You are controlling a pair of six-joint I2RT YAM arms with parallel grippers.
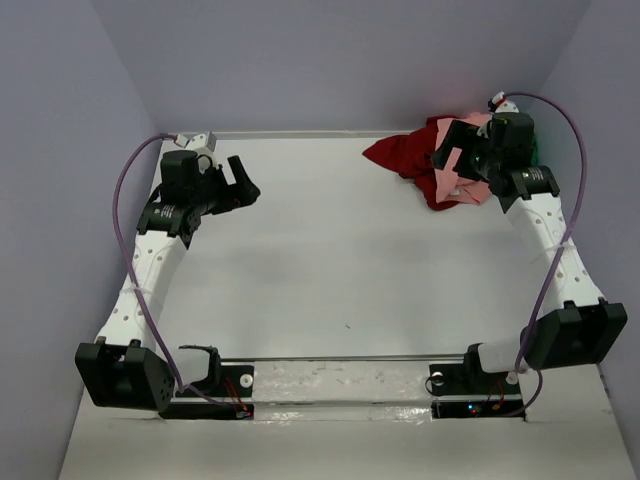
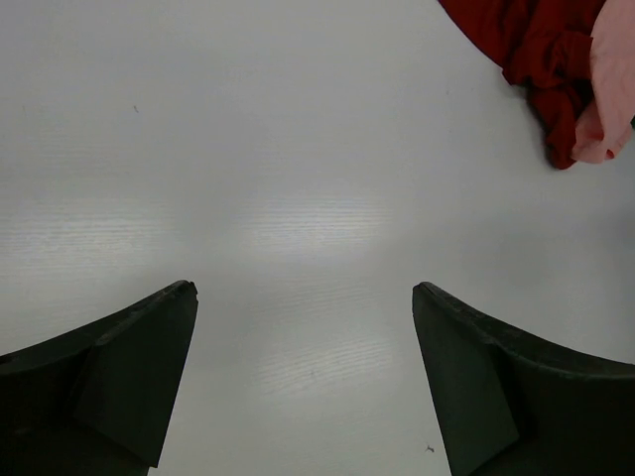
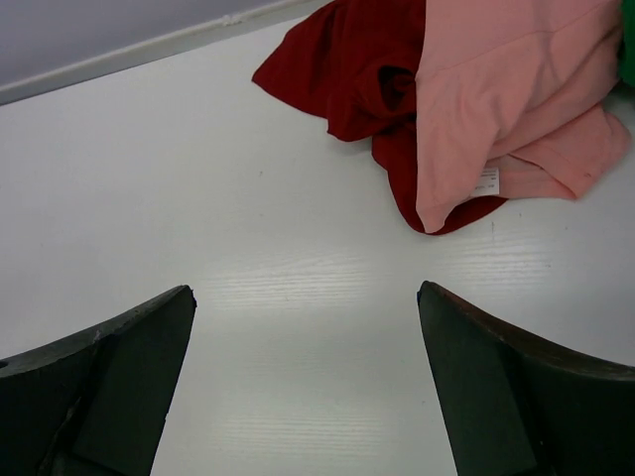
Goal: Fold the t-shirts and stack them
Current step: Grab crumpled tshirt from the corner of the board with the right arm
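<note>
I have all three shirts in one crumpled heap at the far right corner of the table point(image 1: 330, 260), none of them folded. The dark red t-shirt point(image 3: 337, 74) lies lowest and spreads furthest left along the far edge. The salmon pink t-shirt point(image 3: 506, 89) is draped over its right part, with a white label point(image 3: 487, 179) showing near its edge. Of the green t-shirt point(image 3: 627, 50) I see only a sliver at the right side of the heap, just beside the pink one; I cannot tell how much of it is buried.

The right fingers point(image 1: 452, 155) are spread wide and hold nothing. From overhead they hang over the heap and the right arm hides part of it. The wrist view shows white table between the tips, with the cloth just beyond. The left fingers point(image 1: 243, 180) are also wide apart and hold nothing. They are over the table at the far left, well apart from the shirts and pointing toward them.

Lavender walls point(image 1: 340, 60) close off the far side and both flanks, and the heap lies near the far and right ones. A purple cable point(image 1: 575, 170) loops out from the right arm beside the heap, and another follows the left arm. A tape strip point(image 1: 340, 385) runs between the two bases at the near edge.
</note>
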